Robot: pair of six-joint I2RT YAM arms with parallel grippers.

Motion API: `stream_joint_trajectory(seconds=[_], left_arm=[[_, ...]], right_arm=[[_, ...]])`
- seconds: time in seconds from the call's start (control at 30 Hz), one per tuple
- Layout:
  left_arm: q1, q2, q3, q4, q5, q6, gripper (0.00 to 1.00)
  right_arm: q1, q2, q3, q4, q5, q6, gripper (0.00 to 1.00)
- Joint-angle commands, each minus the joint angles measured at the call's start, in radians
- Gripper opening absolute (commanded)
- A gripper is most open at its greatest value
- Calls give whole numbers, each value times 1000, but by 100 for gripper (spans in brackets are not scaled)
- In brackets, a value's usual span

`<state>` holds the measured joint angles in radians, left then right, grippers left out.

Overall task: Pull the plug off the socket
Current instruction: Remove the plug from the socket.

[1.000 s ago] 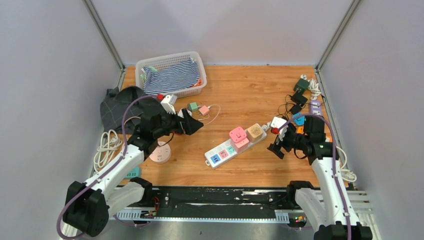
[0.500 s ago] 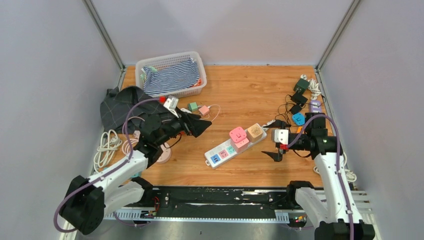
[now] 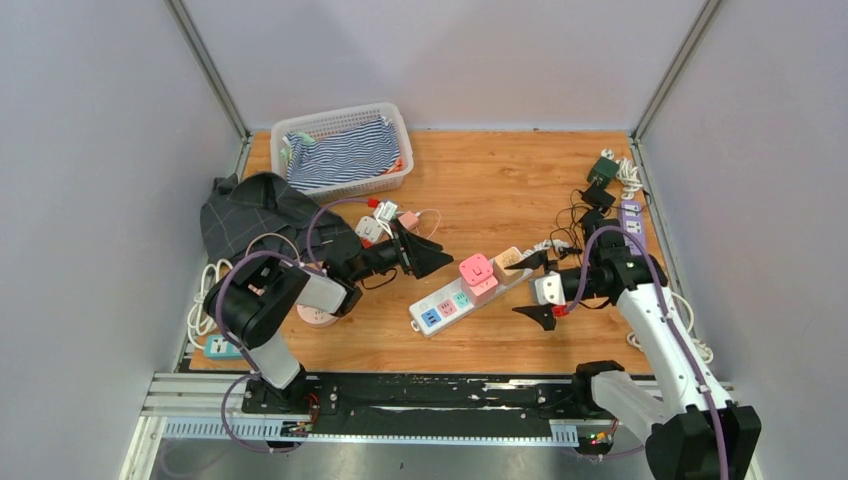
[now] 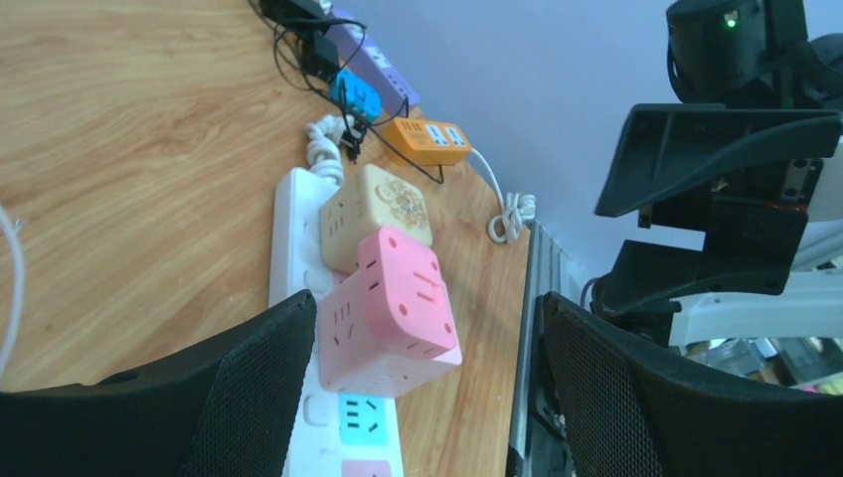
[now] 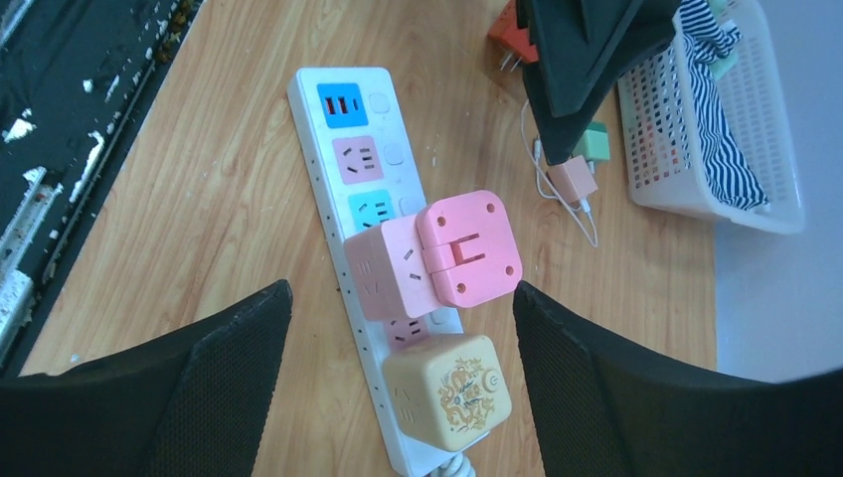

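A white power strip (image 3: pixel 440 308) lies at the table's middle with a pink cube plug (image 3: pixel 477 274) and a beige cube plug (image 3: pixel 510 262) seated in it. My left gripper (image 3: pixel 435 257) is open just left of the pink cube, a little apart from it. In the left wrist view the pink cube (image 4: pixel 393 308) sits between my open fingers (image 4: pixel 249 397), with the beige cube (image 4: pixel 383 214) behind. My right gripper (image 3: pixel 531 288) is open just right of the beige cube. The right wrist view shows the beige cube (image 5: pixel 447 393), the pink cube (image 5: pixel 432 253) and the strip (image 5: pixel 343 139) between its fingers (image 5: pixel 616 388).
A white basket (image 3: pixel 395 120) with striped cloth stands at the back left, with a dark cloth (image 3: pixel 255 210) beside it. Small green and pink adapters (image 3: pixel 400 216) lie nearby. Chargers and other strips (image 3: pixel 605 190) are piled at the right edge. A white cable coil (image 3: pixel 208 290) lies left.
My left gripper has moved right to the pink cube. My right gripper has moved left and up toward the beige cube. Both stayed open.
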<state>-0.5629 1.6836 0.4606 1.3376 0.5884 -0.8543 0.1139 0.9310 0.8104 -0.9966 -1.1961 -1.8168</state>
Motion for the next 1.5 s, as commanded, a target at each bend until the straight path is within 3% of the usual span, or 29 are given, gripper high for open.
stream_joint_trajectory(seconds=[0.0, 0.13, 0.4, 0.5, 0.8, 1.47], left_arm=[[-34, -53, 35, -101, -26, 129, 85], [-100, -118, 74, -322, -120, 270, 85], [-130, -105, 113, -443, -195, 296, 81], [-137, -81, 135, -456, -172, 297, 75], [-152, -27, 192, -488, -102, 301, 68], [-183, -15, 224, -524, -71, 344, 44]], right_arm=[[75, 20, -21, 130, 137, 129, 82], [134, 45, -23, 229, 226, 231, 74], [214, 93, -53, 316, 314, 311, 64], [238, 111, -68, 338, 349, 319, 63], [277, 142, -102, 396, 408, 344, 61], [331, 198, -120, 432, 501, 364, 57]])
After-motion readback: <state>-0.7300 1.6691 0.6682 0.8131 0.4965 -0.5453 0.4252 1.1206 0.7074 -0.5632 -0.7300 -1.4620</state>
